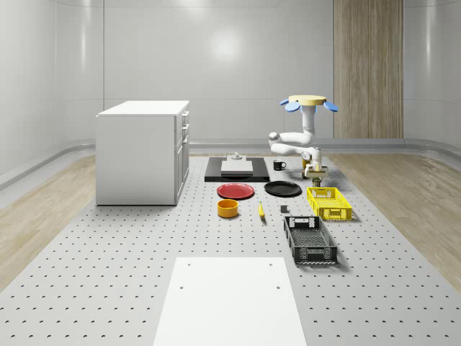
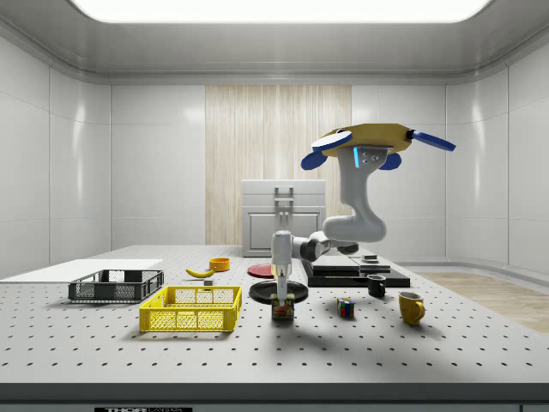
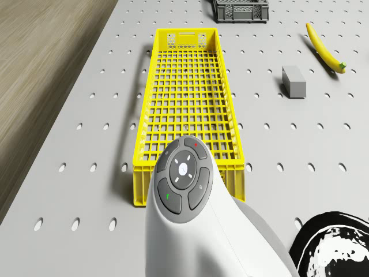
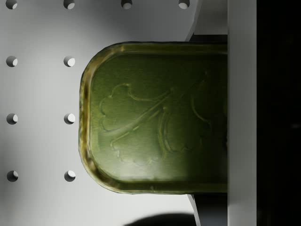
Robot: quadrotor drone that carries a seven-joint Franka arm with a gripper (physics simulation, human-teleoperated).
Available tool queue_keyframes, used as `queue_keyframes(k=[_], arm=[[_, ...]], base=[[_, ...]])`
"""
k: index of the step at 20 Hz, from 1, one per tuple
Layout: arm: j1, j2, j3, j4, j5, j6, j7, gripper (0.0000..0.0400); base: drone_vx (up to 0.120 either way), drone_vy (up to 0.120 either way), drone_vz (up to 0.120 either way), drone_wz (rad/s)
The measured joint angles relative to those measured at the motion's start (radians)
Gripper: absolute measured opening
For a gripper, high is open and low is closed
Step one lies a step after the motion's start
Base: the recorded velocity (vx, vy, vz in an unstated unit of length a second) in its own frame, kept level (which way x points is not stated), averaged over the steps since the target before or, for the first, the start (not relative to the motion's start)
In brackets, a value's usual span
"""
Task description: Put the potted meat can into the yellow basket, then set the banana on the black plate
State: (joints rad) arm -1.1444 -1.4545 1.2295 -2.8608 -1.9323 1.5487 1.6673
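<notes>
Drone hovering above table's far right part, arm bent downward, pincer low over the can, yellow basket just in front of pincer, black plate beside it, banana farther off

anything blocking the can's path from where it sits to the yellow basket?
Nothing visible. The potted meat can stands on the table just off the short end of the yellow basket, with bare table between them. The gripper is down on the can, and the drone hovers above. The basket looks empty.
</notes>
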Motion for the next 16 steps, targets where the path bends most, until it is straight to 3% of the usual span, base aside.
queue_keyframes(k=[8, 14, 16], arm=[[0.002, -0.001, 0.066, -0.015, 0.064, -0.021, 0.006, 0.0286], [0.001, -0.006, 0.08, -0.017, 0.078, -0.02, 0.008, 0.0286], [0.0, -0.008, 0.082, -0.017, 0.081, -0.018, 0.009, 0.0286]], base=[[0.005, 0.0, 0.12, 0.0], [0.12, 0.0, 0.12, 0.0], [0.12, 0.0, 0.04, 0.0]])
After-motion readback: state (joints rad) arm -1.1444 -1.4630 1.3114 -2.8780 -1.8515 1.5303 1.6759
